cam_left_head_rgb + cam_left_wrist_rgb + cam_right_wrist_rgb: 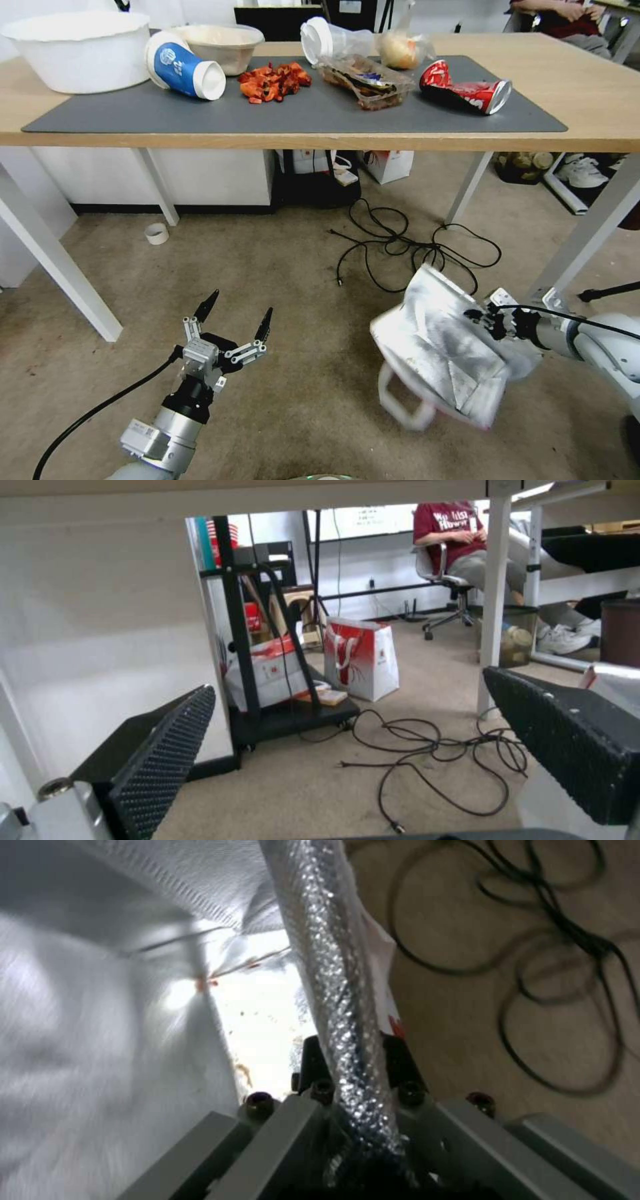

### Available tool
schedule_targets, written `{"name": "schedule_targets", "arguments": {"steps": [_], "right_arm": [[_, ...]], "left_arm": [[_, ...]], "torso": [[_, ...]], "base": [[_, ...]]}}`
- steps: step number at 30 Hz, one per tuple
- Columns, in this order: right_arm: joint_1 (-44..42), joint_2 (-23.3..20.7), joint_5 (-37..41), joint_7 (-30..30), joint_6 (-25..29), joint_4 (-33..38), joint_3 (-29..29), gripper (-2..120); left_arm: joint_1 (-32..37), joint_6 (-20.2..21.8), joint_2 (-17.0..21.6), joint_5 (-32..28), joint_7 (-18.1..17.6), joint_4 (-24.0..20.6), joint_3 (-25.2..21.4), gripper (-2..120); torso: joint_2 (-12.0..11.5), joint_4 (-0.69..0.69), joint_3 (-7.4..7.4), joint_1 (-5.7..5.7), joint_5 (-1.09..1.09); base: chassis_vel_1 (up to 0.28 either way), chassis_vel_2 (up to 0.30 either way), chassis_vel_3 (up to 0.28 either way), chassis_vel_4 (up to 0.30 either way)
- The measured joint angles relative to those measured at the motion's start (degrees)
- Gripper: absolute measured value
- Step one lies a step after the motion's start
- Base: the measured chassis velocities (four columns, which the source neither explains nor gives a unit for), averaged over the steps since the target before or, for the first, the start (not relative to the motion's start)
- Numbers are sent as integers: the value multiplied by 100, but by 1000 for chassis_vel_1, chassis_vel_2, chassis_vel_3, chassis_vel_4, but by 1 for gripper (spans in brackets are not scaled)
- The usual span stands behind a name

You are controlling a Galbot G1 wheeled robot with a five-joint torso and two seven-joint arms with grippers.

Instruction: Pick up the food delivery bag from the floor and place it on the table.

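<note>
A large white bowl (77, 50) stands at one end of the dark grey mat (293, 107), with a smaller beige bowl (219, 45) near it. A blue-and-white paper cup (183, 67) lies on its side between them, just beside a heap of red food scraps (273, 81). Next come a clear plastic tray (365, 81) holding leftovers, a tipped clear cup with a white lid (323, 40), a bagged round bun (400, 50) and a crushed red can (465, 88). Below, a tangle of black cable (407, 250) sprawls near a white-and-red paper bag (360, 657) and a black cart (280, 680). A roll of tape (157, 233) lies by itself.
</note>
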Motion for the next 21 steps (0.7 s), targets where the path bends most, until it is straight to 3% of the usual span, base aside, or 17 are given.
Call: {"name": "schedule_targets", "arguments": {"steps": [8, 15, 21], "right_arm": [[162, -250, 453, -572, 165, 110, -64, 0], [357, -756, 1564, -1042, -242, 471, -206, 0], [699, -1242, 2328, -1631, -509, 608, -524, 0]], "left_arm": [[7, 0, 4, -5, -3, -29, -10, 100], [23, 0, 5, -14, 12, -49, -18, 100], [32, -1, 40, -70, 17, -53, -26, 100]], "torso": [[10, 0, 1, 2, 2], [60, 0, 44, 4, -1], [194, 0, 183, 5, 0]], "base": [[0, 0, 0, 0], [0, 0, 0, 0], [0, 0, 0, 0]]}}
